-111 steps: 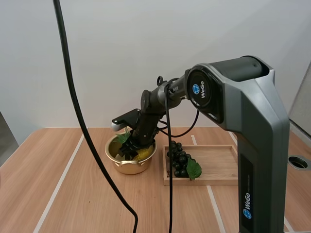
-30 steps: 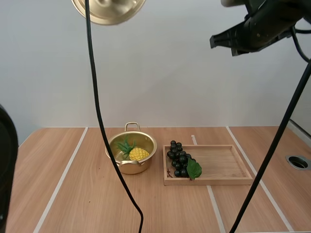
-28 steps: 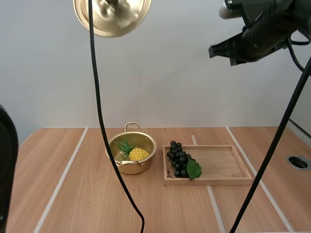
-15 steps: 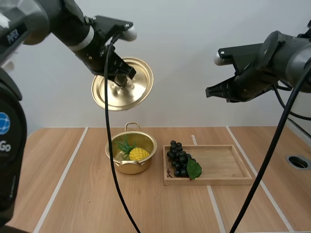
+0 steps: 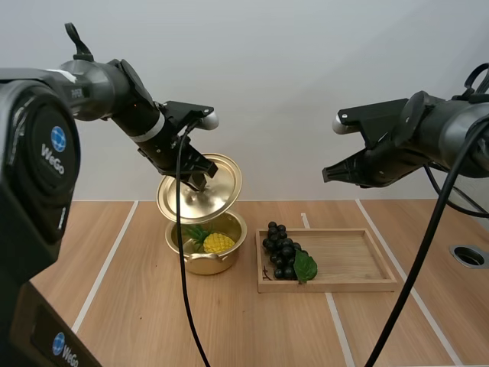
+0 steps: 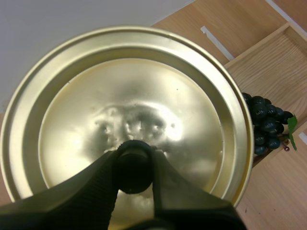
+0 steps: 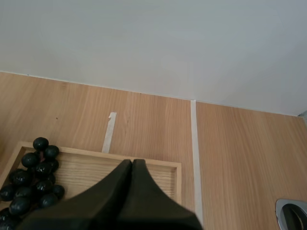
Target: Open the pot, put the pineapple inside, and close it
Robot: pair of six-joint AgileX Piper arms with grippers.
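Note:
A golden pot stands on the table with a yellow pineapple with green leaves inside it. Just above the pot hangs its golden lid, tilted, its far edge higher. My left gripper is shut on the lid's black knob, which sits pinched between the fingers over the lid's top face. My right gripper hangs high in the air above the wooden tray, its fingers lying together as one dark wedge with nothing in them.
The wooden tray lies to the right of the pot with a bunch of dark grapes and a green leaf at its left end. The grapes also lie beyond the lid's rim. A round metal hole sits at the table's right edge.
My left arm has brought the lid down from high overhead to just above the pot. My right arm has risen and drawn back to the right, now shut.

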